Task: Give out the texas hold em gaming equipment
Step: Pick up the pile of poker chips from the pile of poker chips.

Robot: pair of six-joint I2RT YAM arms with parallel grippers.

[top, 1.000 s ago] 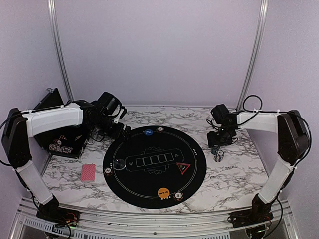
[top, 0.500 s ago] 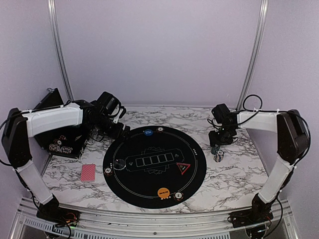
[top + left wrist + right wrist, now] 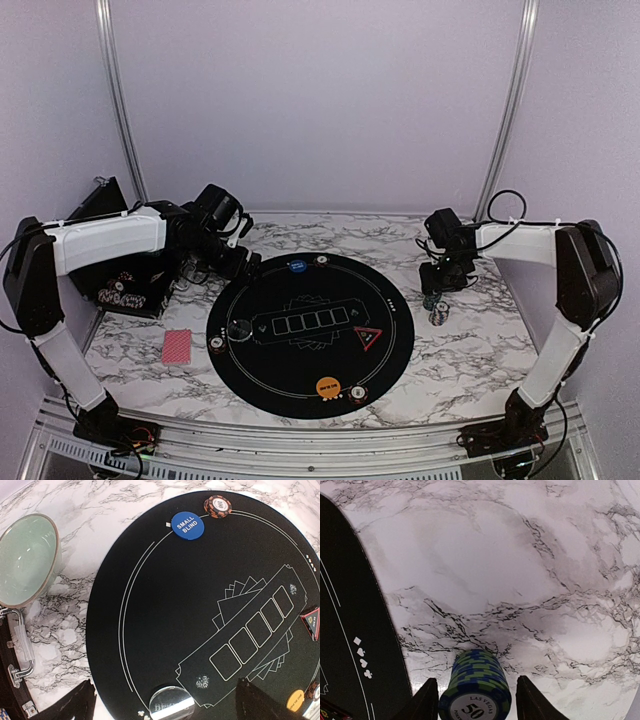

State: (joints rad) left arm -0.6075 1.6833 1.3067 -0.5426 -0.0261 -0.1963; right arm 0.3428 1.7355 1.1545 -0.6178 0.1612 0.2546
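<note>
Poker chips of the hold em set are at several places. One blue and green striped stack (image 3: 475,690) stands on the marble table (image 3: 470,360), just beside the right edge of the round black mat (image 3: 300,370). A second small stack (image 3: 438,317) stands close to it, toward the near edge. The right gripper (image 3: 476,679) is down at the first stack. Its jaws are apart with the stack between them, and a finger (image 3: 426,700) is very close on each side. Whether the pads press the chips, I cannot tell.

The other pieces lie on the mat along its white ring. At the far side is a blue disc (image 3: 187,525) marked SMALL BLIND, with a short stack of chips just beside it. At the left are a see-through disc (image 3: 239,327) and one short stack of chips. At the near side are an orange disc (image 3: 327,386) and another short stack of chips. The red triangle marker (image 3: 367,337) lies right of the printed row of five boxes. Red-backed cards (image 3: 177,346) lie on the marble left of the mat, apart from it.

The left gripper (image 3: 240,262) hovers over the far left rim of the mat, jaws wide apart and holding nothing. A teal bowl (image 3: 25,560) stands on the marble beside this rim, near a black case (image 3: 120,285).
</note>
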